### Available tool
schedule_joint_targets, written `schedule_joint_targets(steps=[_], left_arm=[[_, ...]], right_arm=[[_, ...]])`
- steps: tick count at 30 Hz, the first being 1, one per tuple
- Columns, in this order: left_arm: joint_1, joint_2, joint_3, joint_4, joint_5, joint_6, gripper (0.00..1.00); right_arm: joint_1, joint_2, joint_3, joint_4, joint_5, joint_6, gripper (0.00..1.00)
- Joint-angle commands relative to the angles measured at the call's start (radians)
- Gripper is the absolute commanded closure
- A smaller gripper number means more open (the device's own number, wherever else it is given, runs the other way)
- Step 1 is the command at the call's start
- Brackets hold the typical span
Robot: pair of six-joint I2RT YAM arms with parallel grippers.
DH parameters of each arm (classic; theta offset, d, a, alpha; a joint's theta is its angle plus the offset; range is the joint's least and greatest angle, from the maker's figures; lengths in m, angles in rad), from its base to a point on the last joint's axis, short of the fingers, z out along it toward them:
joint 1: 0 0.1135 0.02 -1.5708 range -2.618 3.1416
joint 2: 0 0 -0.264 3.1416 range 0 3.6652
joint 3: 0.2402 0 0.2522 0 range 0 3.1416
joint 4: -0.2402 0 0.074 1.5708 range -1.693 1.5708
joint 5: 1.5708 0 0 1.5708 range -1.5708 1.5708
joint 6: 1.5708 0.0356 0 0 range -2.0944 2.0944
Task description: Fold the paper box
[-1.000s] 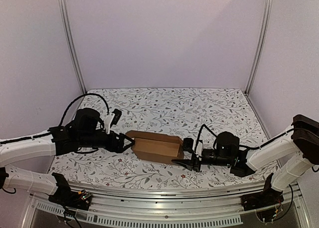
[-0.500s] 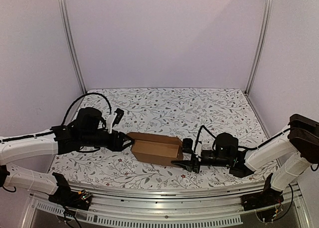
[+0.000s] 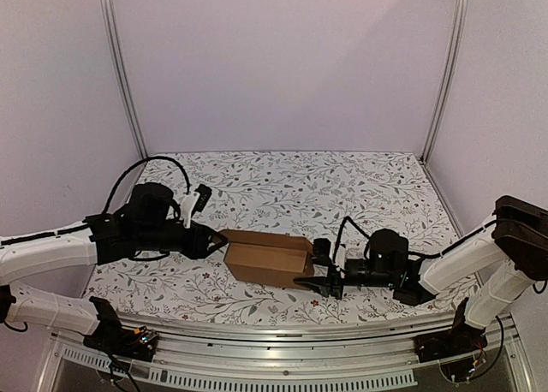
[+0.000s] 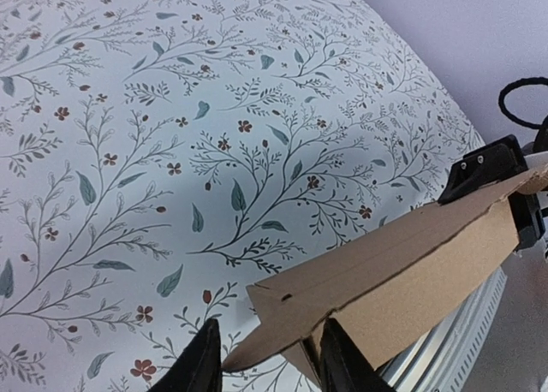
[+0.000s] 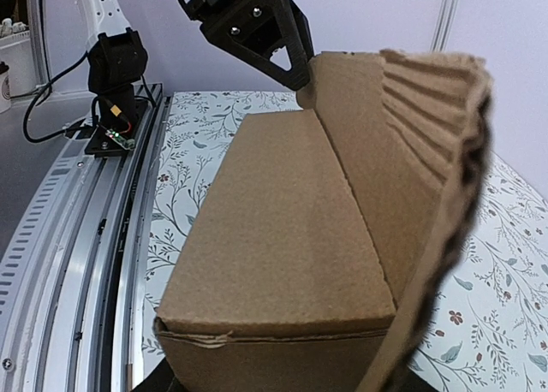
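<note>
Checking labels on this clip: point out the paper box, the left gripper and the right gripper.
paper box (image 3: 267, 264): top external view, middle of its near side wall.
left gripper (image 3: 216, 240): top external view, midway between its fingers.
right gripper (image 3: 313, 266): top external view, midway between its fingers.

L claw (image 4: 270, 362) | paper box (image 4: 402, 264) flap tip btwn fingers (image 4: 203, 362) | box runs to upper rt | floral cloth (image 4: 171, 109) under

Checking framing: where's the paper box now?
Top view: the paper box lies centre, near the table's front edge, between the left gripper and the right gripper.
</note>
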Motion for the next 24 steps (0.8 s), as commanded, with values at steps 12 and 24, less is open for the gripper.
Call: schedule_joint_targets(steps=[12,24], left_arm=[[0.001,-0.014,0.043,-0.018,0.082,-0.022,0.78],[-0.008,0.034,0.037,0.001,0.1,-0.047,0.85]], right_arm=[[0.005,0.039,0.019,0.014,0.005,0.024,0.86],[0.005,0.038,0.023,0.014,0.008,0.032,0.86]])
